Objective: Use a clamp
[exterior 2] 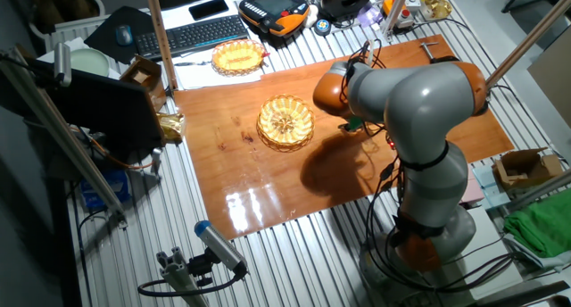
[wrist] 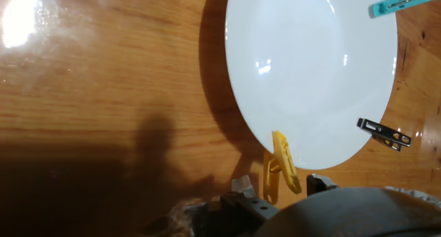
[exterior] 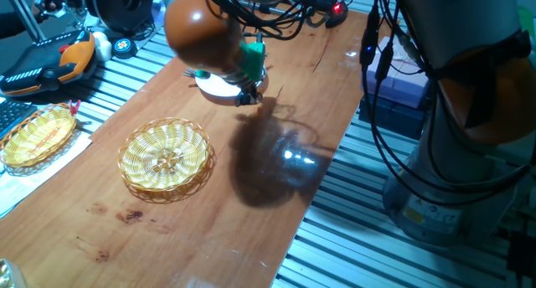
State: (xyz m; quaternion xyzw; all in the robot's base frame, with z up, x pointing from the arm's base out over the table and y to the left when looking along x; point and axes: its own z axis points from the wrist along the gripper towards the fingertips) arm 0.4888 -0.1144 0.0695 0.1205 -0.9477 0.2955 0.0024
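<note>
**Clamp at plate rim, gripper low over it, grip not confirmed**

The arm is bent down over the far end of the wooden table (exterior: pixel 167 229), with the gripper (exterior: pixel 248 94) just above a white plate (wrist: pixel 310 71). In the hand view the yellow clamp (wrist: pixel 282 165) sits at the near rim of the plate, standing slightly tilted, and looks clipped onto the edge, though I cannot be sure it bites the rim. Gripper parts crowd the bottom of that view just beside the clamp. The jaws stand part open; I cannot tell whether they touch it.

Also on the rim: a teal clip (wrist: pixel 402 1) at the far side and a dark metal clip (wrist: pixel 383 133) to the right. A round wicker basket (exterior: pixel 165 158) sits well apart on the table, and holds nothing that I can see.

Judgement: approach looks done. Squeezing the clamp and working it on or off the rim is left.
</note>
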